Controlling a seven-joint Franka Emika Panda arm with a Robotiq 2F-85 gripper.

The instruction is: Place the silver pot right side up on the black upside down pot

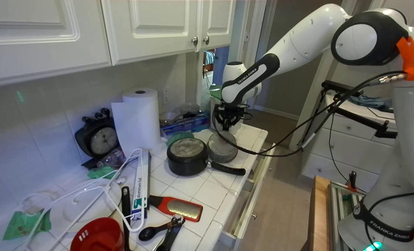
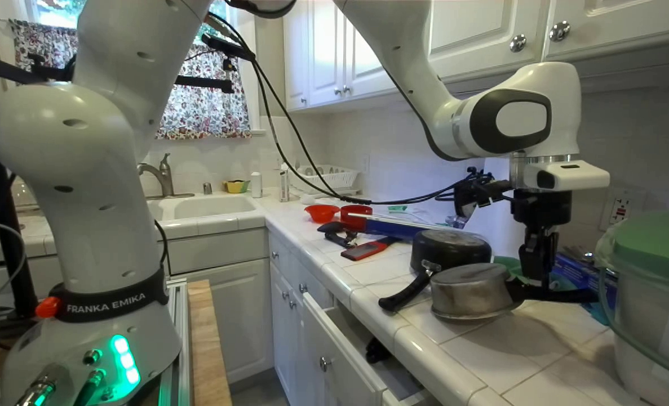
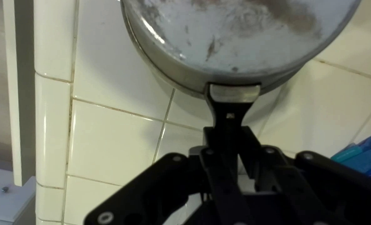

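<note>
In an exterior view, the small round shiny silver-grey metal pot (image 2: 472, 293) is upside down at the white tiled counter (image 2: 514, 352); whether its rim touches the tiles, I cannot tell. The black 2-fingered gripper (image 3: 228, 136) grasps the pot's straight black handle (image 3: 226, 107), 1 finger on each side. To the pot's far left, the squat round black pot (image 2: 447, 251) stands upside down, dull grey base up. A translucent plastic tub (image 2: 650, 327) with a green lid (image 2: 658, 237) stands at the near right.
</note>
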